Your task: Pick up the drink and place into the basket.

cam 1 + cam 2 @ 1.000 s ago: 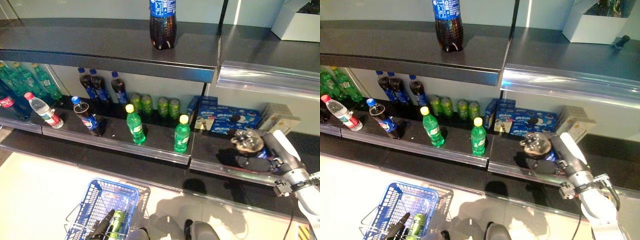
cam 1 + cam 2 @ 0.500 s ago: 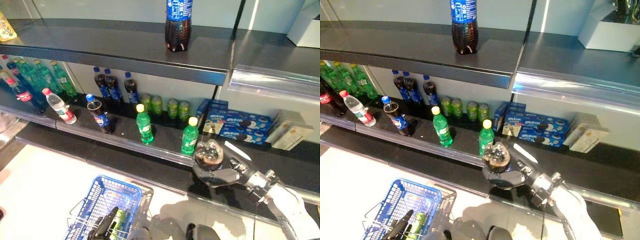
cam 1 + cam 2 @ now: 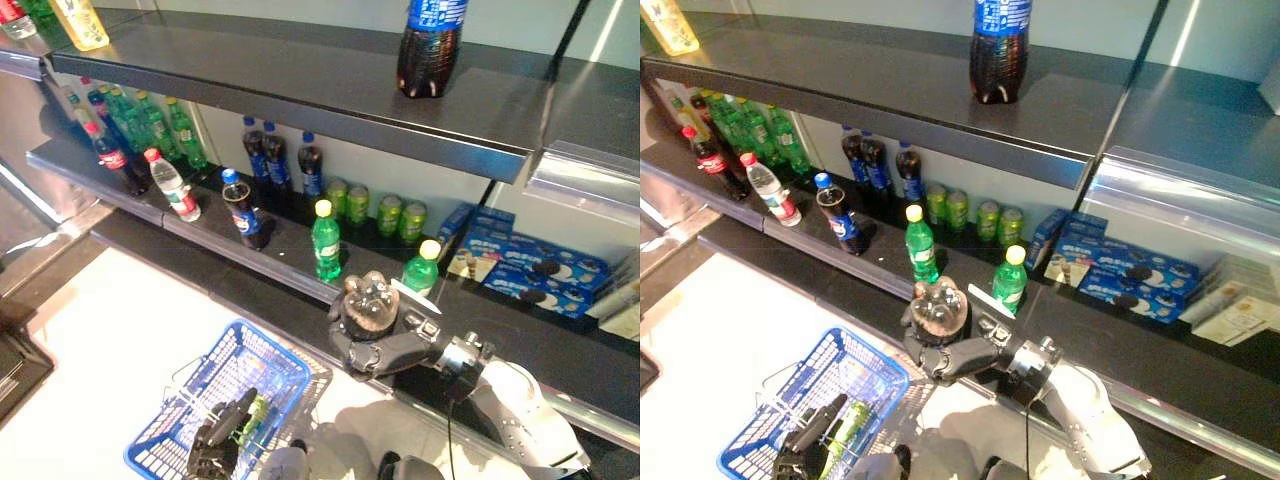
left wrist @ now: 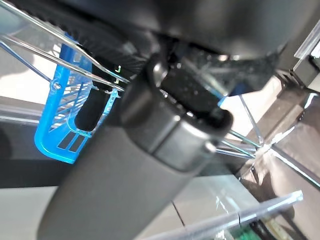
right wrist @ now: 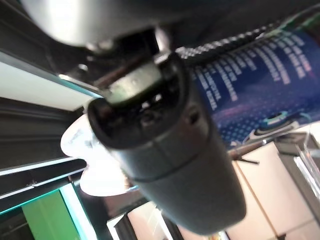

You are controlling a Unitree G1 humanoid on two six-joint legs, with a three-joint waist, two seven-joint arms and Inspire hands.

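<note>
My right hand (image 3: 388, 350) is shut on a dark cola bottle (image 3: 369, 304). The bottle lies tipped with its base toward me, in front of the lower shelf and just right of the blue basket (image 3: 186, 390). Its blue label (image 5: 260, 85) shows past my thumb (image 5: 165, 150) in the right wrist view. My left hand (image 3: 216, 446) is shut on the basket's thin wire handles (image 4: 60, 57) and holds it low at the left. A green drink (image 3: 255, 415) lies inside the basket.
The lower shelf (image 3: 290, 282) carries green bottles (image 3: 326, 240), cola bottles (image 3: 240, 208), green cans (image 3: 380, 210) and blue biscuit boxes (image 3: 530, 275). A large cola bottle (image 3: 428, 50) stands on the top shelf. Pale floor lies left of the basket.
My right hand has lifted the cola bottle off the lower shelf at the right and carried it left, close to the basket. The camera has also shifted.
</note>
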